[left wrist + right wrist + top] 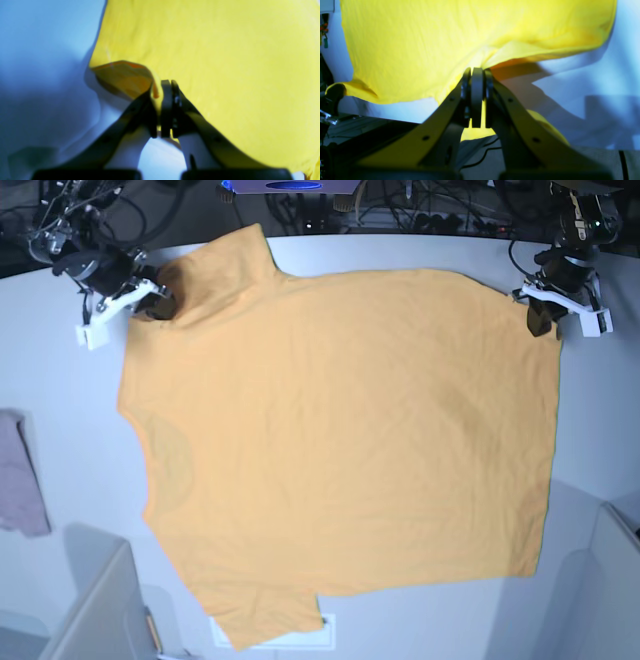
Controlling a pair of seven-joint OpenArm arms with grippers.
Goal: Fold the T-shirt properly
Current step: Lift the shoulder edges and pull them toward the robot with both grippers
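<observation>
No text, label, brand, number or sign can be read in any of the three views. The T-shirt (340,440) is seen as plain cloth, with no print or tag lettering that can be made out. Nothing is written on the parts of the arms that are shown. The wrist views are too blurred for small marks to be read.
</observation>
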